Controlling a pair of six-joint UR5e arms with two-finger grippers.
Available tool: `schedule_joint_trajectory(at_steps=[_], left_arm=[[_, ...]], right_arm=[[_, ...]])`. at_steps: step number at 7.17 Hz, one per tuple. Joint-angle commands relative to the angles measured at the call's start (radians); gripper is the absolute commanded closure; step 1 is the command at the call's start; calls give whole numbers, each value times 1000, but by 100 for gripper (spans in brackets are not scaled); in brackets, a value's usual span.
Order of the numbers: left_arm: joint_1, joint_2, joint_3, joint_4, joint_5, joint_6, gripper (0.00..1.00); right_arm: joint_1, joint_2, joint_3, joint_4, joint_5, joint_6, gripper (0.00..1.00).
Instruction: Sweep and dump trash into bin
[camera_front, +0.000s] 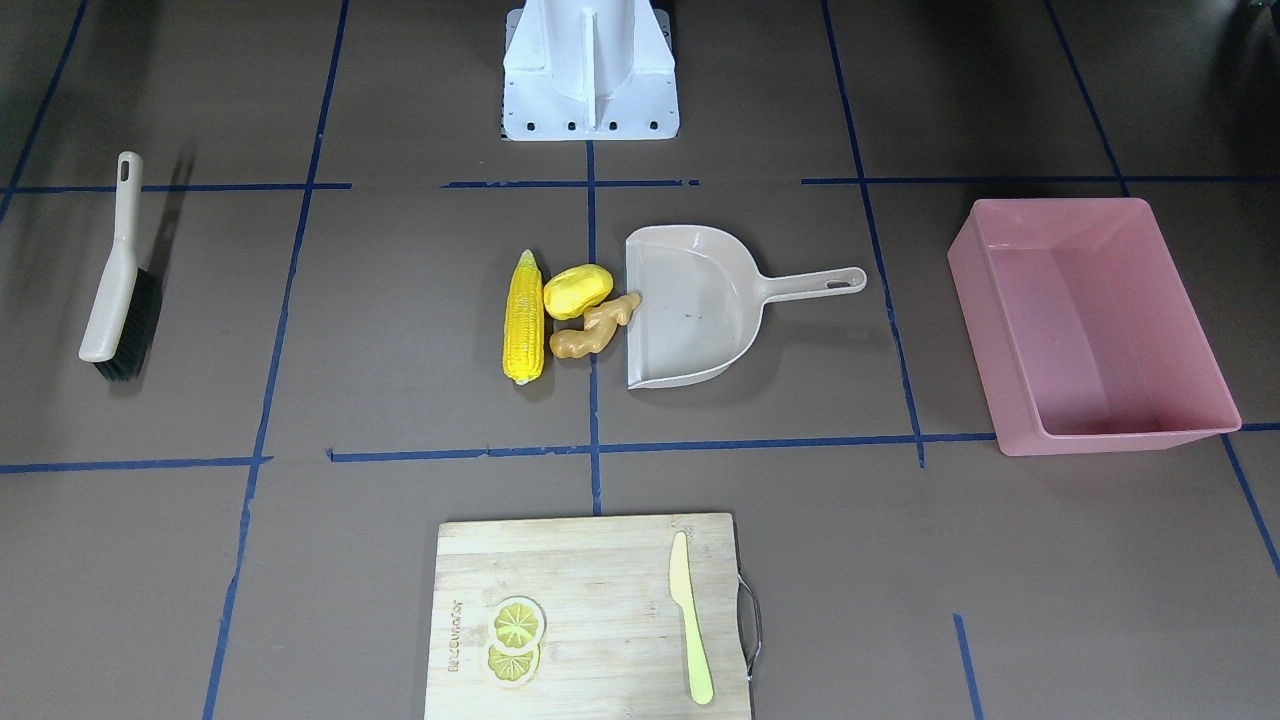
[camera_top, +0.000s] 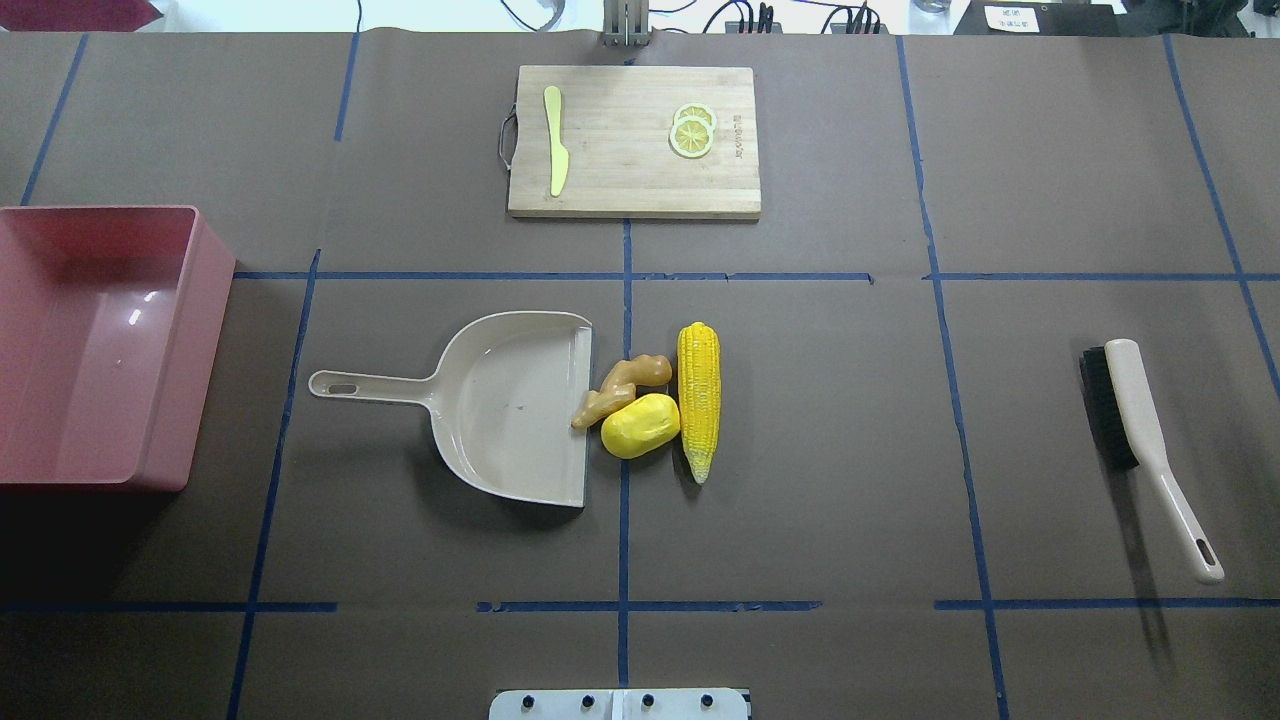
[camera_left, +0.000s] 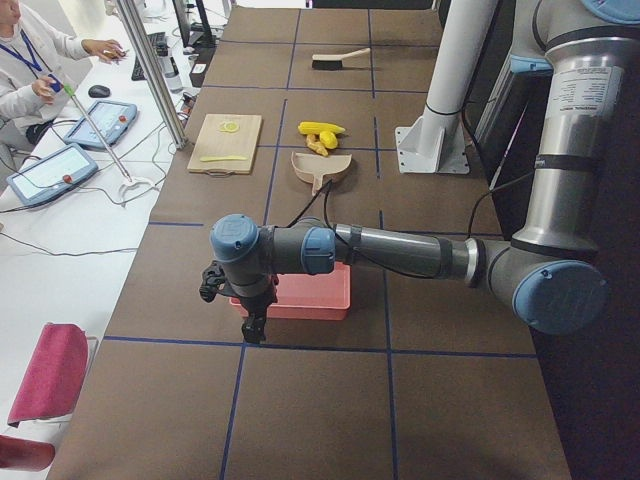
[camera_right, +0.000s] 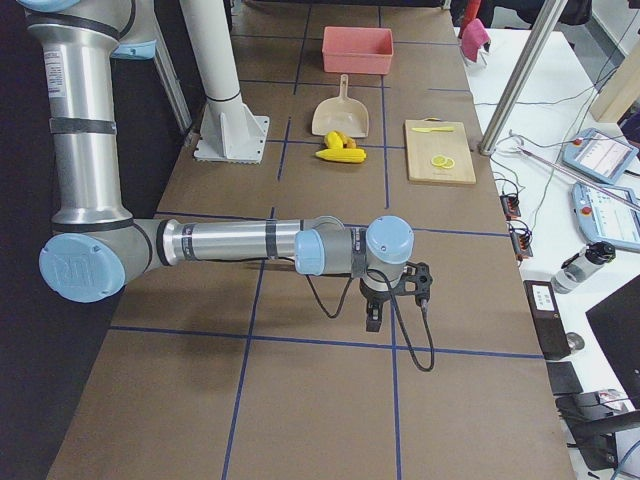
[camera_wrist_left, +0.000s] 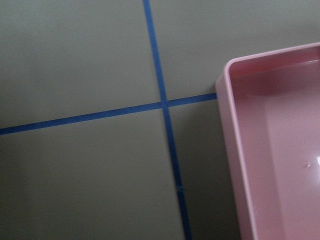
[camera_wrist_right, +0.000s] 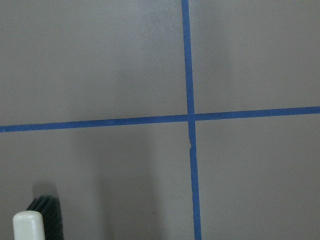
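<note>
Corn (camera_top: 698, 398), potato (camera_top: 640, 425) and ginger (camera_top: 620, 388) lie mid-worktop (camera_top: 820, 480) at the dustpan's (camera_top: 510, 400) mouth; bin (camera_top: 212, 340) at the left edge. Left claw (camera_left: 254, 327), right claw (camera_right: 373, 320): open or closed, cannot tell.

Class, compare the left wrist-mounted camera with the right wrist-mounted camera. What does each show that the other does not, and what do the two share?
Only the left wrist view shows the bin: one pink corner with its rim and part of the inside, at the right edge. Only the right wrist view shows the brush: its pale end and some dark bristles, at the bottom left corner. Both show the brown table with two strips of blue tape crossing.
</note>
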Motion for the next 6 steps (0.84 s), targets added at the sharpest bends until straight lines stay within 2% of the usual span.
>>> schedule_joint_trajectory(at_steps=[1,6], left_arm=[[-11,38,-53,-21,11,22,0],[14,57,-117,-18,7,-14,0]], right_arm=[[0,-8,17,-1,-7,2,0],[-34,-18,16,34,-5,-1,0]])
